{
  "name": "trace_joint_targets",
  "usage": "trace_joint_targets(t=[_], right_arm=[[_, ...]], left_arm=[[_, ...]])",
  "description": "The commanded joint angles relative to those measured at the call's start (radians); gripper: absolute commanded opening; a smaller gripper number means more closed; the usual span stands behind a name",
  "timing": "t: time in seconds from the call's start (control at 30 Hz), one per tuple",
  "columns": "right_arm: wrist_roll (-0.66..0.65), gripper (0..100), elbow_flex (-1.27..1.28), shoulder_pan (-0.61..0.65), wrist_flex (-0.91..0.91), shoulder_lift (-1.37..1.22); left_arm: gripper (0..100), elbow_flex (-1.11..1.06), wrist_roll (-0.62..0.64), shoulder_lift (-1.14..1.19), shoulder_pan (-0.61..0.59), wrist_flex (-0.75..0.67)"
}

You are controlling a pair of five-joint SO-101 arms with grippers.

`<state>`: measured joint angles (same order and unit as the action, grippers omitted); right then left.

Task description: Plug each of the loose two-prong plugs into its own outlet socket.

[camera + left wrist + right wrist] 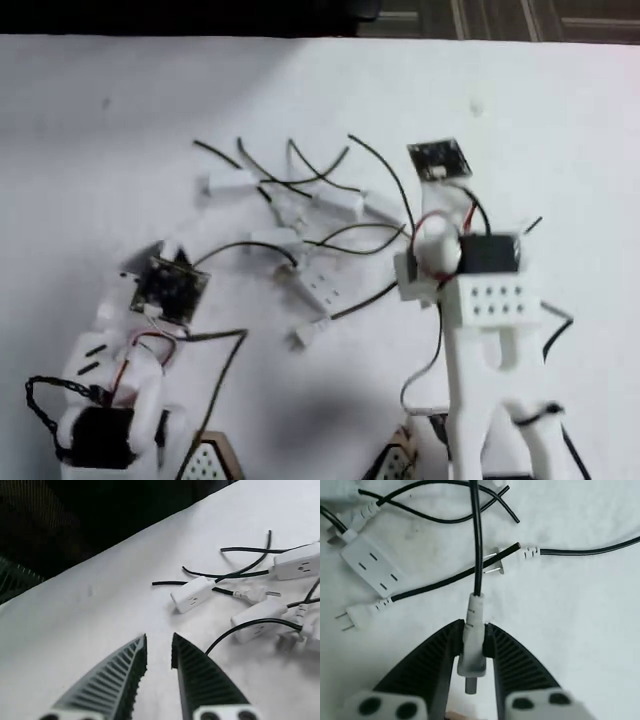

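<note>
Clamped between the fingers of my right pincer (471,628) is a white plug (471,652), its black cord (477,555) running off over the bench (580,630). Past it lie an outlet block (369,566), a loose plug (356,614) with bare prongs, and a second loose plug (530,553), neither seated in a socket. My left pincer (159,641) hangs released and empty over the bench, near another outlet block (192,595). From above, the tangle of cords and outlets (300,215) lies mid-bench, with my right arm (485,300) at 4 o'clock and my left arm (120,400) at 8 o'clock.
</note>
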<state>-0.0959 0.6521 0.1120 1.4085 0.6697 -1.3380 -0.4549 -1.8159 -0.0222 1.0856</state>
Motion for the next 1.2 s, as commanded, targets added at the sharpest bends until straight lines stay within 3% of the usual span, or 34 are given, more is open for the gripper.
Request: trace_joint_targets(t=[0.0,0.13,0.27,0.47,0.6,0.83,1.0,1.17], right_arm=[[0.117,1.8,0.124,0.005,-0.148,0.119],[0.241,1.8,0.232,0.002,-0.265,0.185],[0.338,1.8,0.308,-0.010,-0.364,0.217],[0.417,1.8,0.342,-0.153,-0.461,0.211],[0.423,1.8,0.388,-0.165,-0.510,0.211],[0.423,1.8,0.427,-0.170,-0.567,0.211],[0.420,1.8,0.428,-0.171,-0.564,0.211],[0.417,1.8,0.428,-0.171,-0.562,0.211]], left_arm=[[12,0.038,-0.071,0.010,0.077,-0.025],[12,0.046,-0.157,0.071,0.110,-0.035],[14,0.048,-0.229,0.266,0.116,-0.147],[23,0.193,-0.361,0.656,0.122,-0.215],[23,0.350,-0.476,0.915,0.189,-0.215],[23,0.615,-0.520,1.339,0.315,-0.215],[23,0.747,-0.654,1.586,0.340,-0.213],[23,0.858,-0.672,1.773,0.332,-0.213]])
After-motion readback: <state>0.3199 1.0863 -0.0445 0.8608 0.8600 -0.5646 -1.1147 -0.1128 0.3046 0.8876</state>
